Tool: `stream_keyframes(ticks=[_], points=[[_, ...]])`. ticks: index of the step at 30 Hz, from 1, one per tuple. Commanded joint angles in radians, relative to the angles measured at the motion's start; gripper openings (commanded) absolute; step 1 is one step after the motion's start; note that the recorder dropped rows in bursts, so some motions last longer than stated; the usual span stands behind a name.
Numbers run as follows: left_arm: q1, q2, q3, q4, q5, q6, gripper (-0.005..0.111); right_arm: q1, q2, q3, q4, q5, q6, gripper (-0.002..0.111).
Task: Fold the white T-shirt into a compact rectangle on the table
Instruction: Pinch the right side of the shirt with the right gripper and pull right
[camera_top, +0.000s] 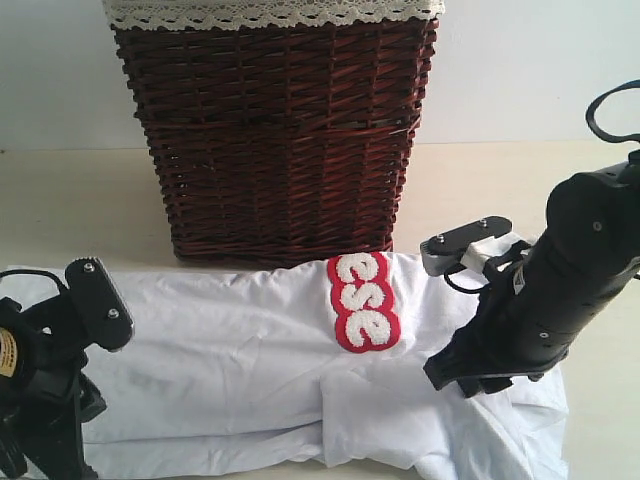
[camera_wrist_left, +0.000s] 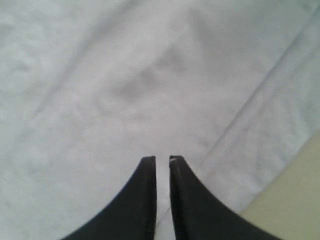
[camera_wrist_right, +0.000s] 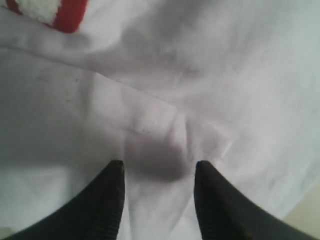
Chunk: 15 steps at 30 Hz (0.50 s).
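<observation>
Right in front of the dark wicker basket, the white cotton T-shirt with red-outlined letters lies on the cream tabletop, left pincer clenched above it, right pincer released over a wrinkle.

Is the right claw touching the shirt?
Cannot tell. Right wrist view: the right claw stands open astride a wrinkle in the shirt, tips too blurred to judge; the exterior view hides them.
</observation>
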Motion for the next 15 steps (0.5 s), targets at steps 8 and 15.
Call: stream_keyframes(ticks=[8,15], points=[[0.003,-0.060,0.003,-0.026,-0.008,-0.041,0.012,-0.041,0.015,0.008,-0.001,-0.029,0.148,0.045],[0.003,-0.060,0.003,-0.033,-0.039,-0.060,0.012,-0.145,-0.085,0.143,0.361,-0.142,-0.186,0.045]])
